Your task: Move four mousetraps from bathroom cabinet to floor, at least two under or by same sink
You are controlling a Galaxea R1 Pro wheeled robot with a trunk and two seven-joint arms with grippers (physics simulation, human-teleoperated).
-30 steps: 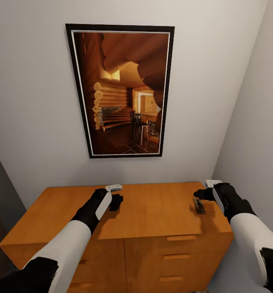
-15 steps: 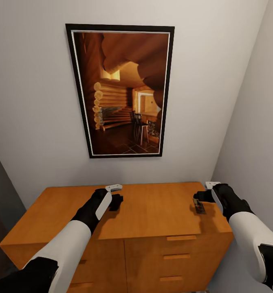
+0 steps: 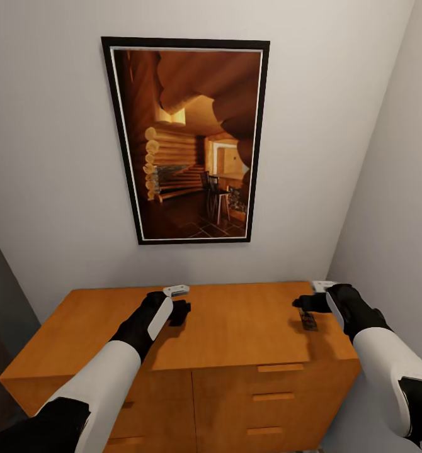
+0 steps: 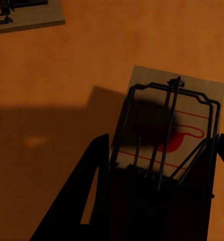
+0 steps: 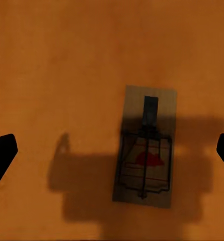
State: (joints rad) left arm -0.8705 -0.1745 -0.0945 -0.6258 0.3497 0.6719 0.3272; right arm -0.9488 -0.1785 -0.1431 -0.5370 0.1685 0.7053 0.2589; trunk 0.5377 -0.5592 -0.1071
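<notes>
Head view: both arms reached over the flat-topped orange-brown wooden cabinet (image 3: 236,327); the right claw (image 3: 307,304) had edged inward since a second before, over a small tan mousetrap (image 3: 308,323).
Left wrist: the left claw (image 4: 157,165) straddled another trap (image 4: 172,125); grip cannot be told.
Right wrist: fingers (image 5: 1,150) spread wide, holding nothing, trap (image 5: 147,150) lying flat between them, ready for a pinch.

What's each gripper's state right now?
Left gripper: fingers straddle a tan wooden mousetrap with black wire bar on the orange-brown wooden cabinet; grip cannot be told.
Right gripper: open, holding nothing, above another mousetrap.
</notes>
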